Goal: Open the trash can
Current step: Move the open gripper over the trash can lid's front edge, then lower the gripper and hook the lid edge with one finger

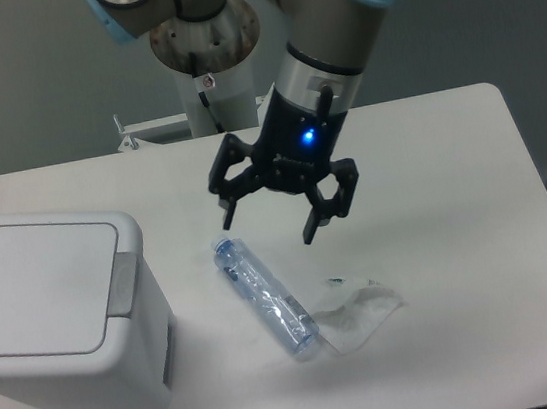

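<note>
Hovering with fingers spread and grasping nothing, the gripper (271,220) above the bottle (264,298), well right of the bin (51,314) sitting shut at the near left; best crossing left, staying high, then pressing down squarely on the grey tab (122,284).

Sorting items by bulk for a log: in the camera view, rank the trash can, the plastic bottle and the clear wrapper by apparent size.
1. trash can, by far the largest.
2. plastic bottle.
3. clear wrapper; crumpled and see-through, so its extent against the bottle is close and unsure.
</note>
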Robot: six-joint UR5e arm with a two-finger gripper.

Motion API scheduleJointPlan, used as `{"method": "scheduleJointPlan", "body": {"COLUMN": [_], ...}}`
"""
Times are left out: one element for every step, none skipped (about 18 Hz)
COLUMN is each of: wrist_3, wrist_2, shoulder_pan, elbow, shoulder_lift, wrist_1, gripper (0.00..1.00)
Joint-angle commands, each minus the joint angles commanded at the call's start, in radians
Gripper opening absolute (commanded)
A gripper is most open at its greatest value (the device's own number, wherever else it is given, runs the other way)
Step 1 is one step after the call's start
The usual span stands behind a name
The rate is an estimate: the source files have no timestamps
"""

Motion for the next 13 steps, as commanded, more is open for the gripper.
{"method": "scheduleJointPlan", "body": {"wrist_3": [-0.034,-0.060,-0.075,-0.086,-0.092,-0.092,-0.092,-0.092,-0.092,-0.092,-0.094,-0.096,-0.105], "wrist_2": [0.000,0.002,0.002,0.003,0.003,0.006,0.009,0.009,0.009,0.009,0.009,0.009,0.009], "shoulder_pan": [-0.005,-0.018,-0.032,-0.044,-0.057,-0.072,-0.084,-0.095,-0.107,-0.126,-0.129,-0.130,-0.130], "elbow": [-0.002,-0.002,-0.002,-0.002,-0.002,-0.002,-0.003,-0.003,-0.006,-0.009,-0.015,-0.018,-0.021], "shoulder_lift": [-0.005,-0.015,-0.020,-0.023,-0.026,-0.029,-0.040,-0.048,-0.057,-0.061,-0.064,-0.065,-0.063], "wrist_1": [0.026,0.046,0.060,0.068,0.075,0.088,0.098,0.106,0.117,0.123,0.125,0.125,0.125], "gripper": [1.00,1.00,1.00,1.00,1.00,1.00,1.00,1.00,1.00,1.00,1.00,1.00,1.00]}}
